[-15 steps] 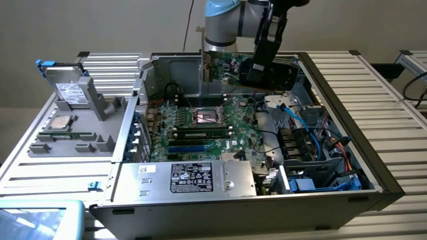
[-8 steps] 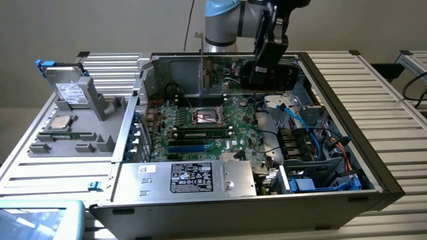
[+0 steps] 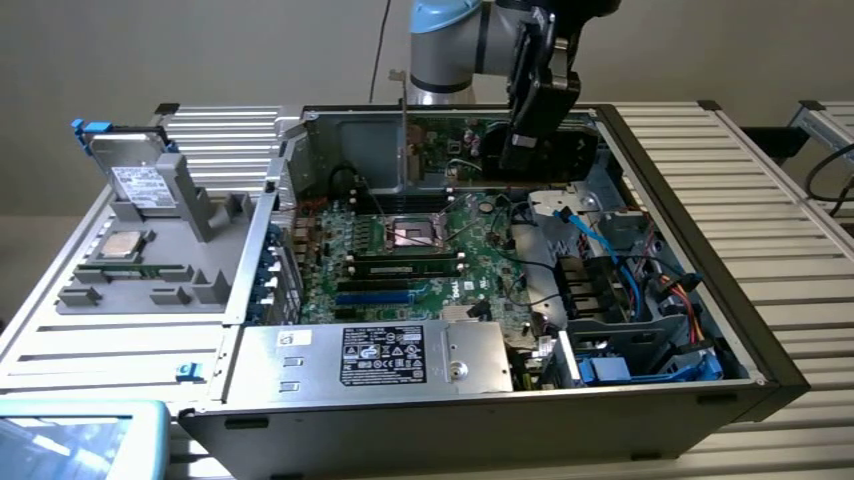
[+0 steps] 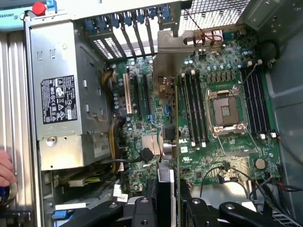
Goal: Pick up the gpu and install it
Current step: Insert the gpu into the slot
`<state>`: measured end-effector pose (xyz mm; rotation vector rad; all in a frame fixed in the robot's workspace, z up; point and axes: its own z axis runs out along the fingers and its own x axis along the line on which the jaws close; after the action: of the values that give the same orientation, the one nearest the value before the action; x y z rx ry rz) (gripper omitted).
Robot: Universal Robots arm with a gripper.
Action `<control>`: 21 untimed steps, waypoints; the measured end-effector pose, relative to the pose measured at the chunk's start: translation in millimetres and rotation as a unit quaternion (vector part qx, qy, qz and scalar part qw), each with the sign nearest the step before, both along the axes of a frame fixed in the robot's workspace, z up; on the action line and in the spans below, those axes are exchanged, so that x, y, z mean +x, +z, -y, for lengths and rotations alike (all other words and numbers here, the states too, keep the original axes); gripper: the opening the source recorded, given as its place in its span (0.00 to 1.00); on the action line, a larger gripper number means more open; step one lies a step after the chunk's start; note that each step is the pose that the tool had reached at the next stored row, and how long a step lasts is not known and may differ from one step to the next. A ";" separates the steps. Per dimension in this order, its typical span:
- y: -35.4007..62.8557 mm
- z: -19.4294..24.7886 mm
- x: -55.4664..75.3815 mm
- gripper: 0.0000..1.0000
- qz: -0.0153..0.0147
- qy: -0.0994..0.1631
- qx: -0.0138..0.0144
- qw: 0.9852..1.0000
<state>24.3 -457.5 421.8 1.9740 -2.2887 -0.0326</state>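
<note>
Green-boarded gpu (image 3: 447,150) sits pinched between the jaws of your gripper (image 3: 514,152), hanging over the motherboard (image 3: 487,250) at twelve o'clock of the open case (image 3: 400,440) in the exterior view.

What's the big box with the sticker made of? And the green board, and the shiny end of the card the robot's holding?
The big box looks like bare grey sheet metal: dull sheen, folded edges. The green board seems a glossy coated circuit board, maybe fibreglass, dotted with soldered parts. The end bracket of the gpu looks like thin silvery metal, smooth and faintly reflective.
</note>
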 end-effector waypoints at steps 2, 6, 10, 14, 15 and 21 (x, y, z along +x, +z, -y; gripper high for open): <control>-0.1 -6.3 -0.2 0.29 0.000 0.001 -0.001 1.000; -0.5 -17.0 -3.0 0.29 0.000 0.005 -0.002 1.000; -1.2 -20.0 -3.6 0.29 0.000 0.030 -0.003 1.000; -1.6 -20.0 -3.6 0.29 0.002 0.057 -0.006 0.998; -1.7 -20.1 -3.7 0.29 0.002 0.065 -0.006 0.998; -2.1 -21.1 -16.0 0.29 0.002 0.086 -0.005 0.996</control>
<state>8.2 -436.5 419.7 2.1598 -2.1077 -0.0018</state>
